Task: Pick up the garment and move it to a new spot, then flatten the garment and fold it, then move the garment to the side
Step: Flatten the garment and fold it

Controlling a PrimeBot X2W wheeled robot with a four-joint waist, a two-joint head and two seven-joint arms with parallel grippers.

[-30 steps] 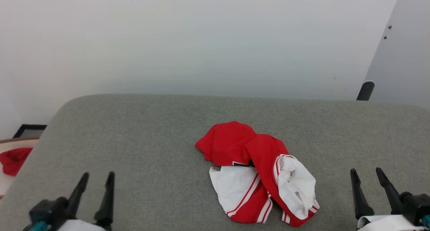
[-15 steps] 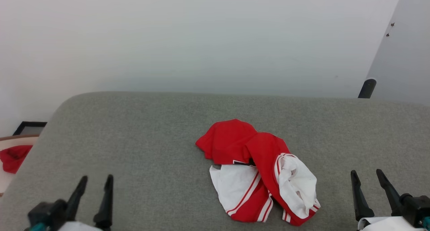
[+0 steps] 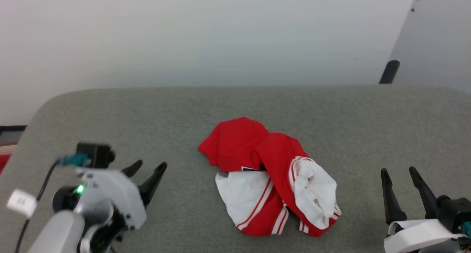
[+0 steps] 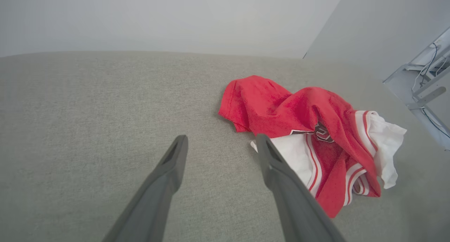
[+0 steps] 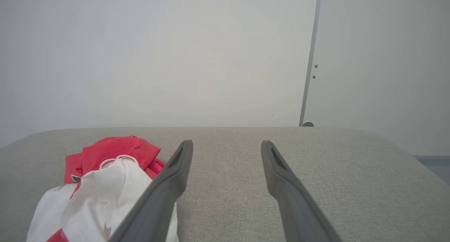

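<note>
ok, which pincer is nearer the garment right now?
Left, narrowly. The left pincer sits open just left of the garment, tips angled toward its red edge. The right pincer stands open off the white right side, pointing past it.

garment (image 3: pixel 268 175) on desk (image 3: pixel 110 117), about mid-width, nearer the near edge than the far one; left claw (image 3: pixel 149 168) over desk at near left, left of garment, apart from it; right claw (image 3: pixel 398 171) at near right, well apart from garment; garment between the two claws; wall (image 3: pixel 220 36) behind desk's far edge; post (image 3: pixel 389 72) at far right behind desk
</note>
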